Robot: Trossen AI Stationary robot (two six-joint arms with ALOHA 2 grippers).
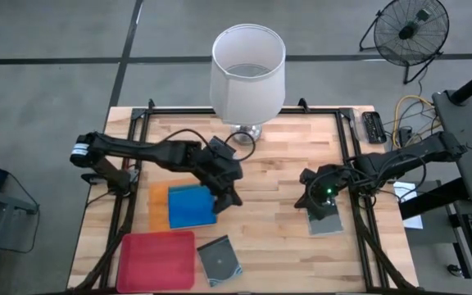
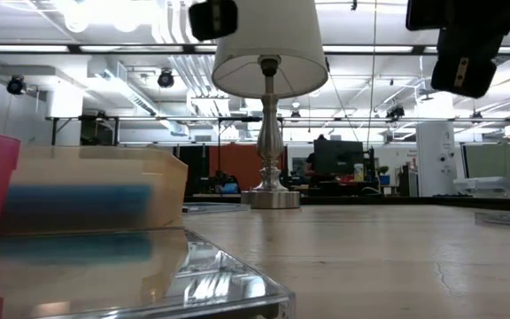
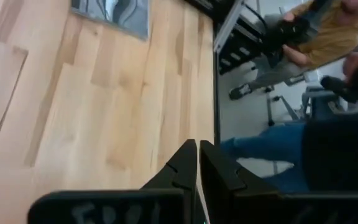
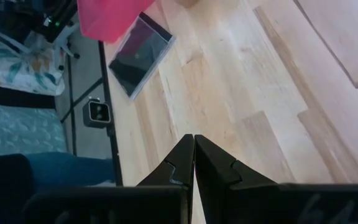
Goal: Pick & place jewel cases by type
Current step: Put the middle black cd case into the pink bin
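From my feed, my left gripper is stretched in over the wooden table, fingers pinched together on nothing, just right of the solid blue jewel case lying on the flat orange tray. My right gripper is clenched empty too, beside a dark see-through case near the right edge, with open wood between them.

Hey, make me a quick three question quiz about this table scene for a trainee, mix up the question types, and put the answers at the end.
1. True or false: the blue jewel case lies on the orange tray.
2. Which gripper is nearer the lamp? A) left gripper B) right gripper
3. Fill in: the dark jewel case near the table's front edge lies right beside the ____ tray.

Key: 1 true. 2 A. 3 pink; both grippers are shut and hold nothing.
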